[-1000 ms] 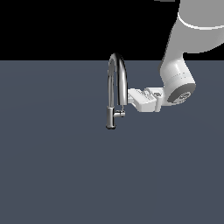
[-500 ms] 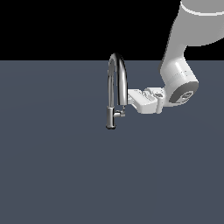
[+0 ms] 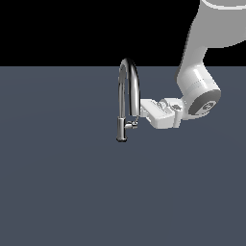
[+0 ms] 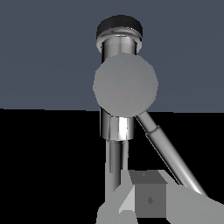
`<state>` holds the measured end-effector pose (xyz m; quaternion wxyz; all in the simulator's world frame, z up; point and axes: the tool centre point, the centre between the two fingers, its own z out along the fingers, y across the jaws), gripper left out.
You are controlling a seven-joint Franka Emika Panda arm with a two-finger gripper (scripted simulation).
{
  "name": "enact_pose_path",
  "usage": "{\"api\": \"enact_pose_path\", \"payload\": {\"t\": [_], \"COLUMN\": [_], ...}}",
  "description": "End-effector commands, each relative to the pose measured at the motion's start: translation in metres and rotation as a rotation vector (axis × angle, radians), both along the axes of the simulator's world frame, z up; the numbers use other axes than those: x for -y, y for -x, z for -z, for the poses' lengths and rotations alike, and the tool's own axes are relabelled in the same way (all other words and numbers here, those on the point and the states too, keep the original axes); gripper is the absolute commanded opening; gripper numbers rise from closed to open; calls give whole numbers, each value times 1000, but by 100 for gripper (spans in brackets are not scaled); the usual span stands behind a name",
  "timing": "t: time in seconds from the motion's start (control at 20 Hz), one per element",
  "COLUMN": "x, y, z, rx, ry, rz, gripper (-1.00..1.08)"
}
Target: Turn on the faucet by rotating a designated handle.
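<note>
**A:** Where is everything sitting right now?

**B:** The grey tabletop (image 3: 57,192) is carrying only the faucet (image 3: 128,91), which is standing well in from every edge, roughly central and somewhat nearer the far edge. Its arched spout is rising from a short base. The white arm is reaching in from the exterior view's right, coming down steeply.

**A:** And the handle?

**B:** The handle (image 3: 131,126) is jutting sideways from the base, low down, toward the exterior view's right. That is the side the gripper (image 3: 142,106) is coming from. In the wrist view the handle's stub is showing its round end face almost straight at the camera, and its thin lever is slanting up across the arm's line of approach.

**A:** So the tool is facing the stub end-on?

**B:** Yes, but the gripper is sitting a little higher than the handle, beside the spout's descending leg and very close to it. I cannot tell whether it is touching the chrome.

**A:** Are the fingers spread or closed?

**B:** I cannot tell. Only one blocky finger (image 4: 148,199) is showing clearly in the wrist view, and the exterior view is too coarse. Nothing appears to be held.

**A:** What is the next move turning on?

**B:** I judge it is turning on dropping toward the handle's level, then pushing it around the stub's level axis.
</note>
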<state>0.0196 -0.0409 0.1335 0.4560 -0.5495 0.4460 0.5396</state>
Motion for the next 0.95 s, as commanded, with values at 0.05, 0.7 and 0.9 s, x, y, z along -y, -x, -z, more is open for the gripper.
{"api": "enact_pose_path", "payload": {"t": [0.05,0.7,0.9], "x": [9,12,16], "y": [18,40,47], "z": [11,48,68], "rx": [-17,-10,-17], "ry": [0,-1,1], "rz": [3,0,4], "gripper": [-100,-100,-100]}}
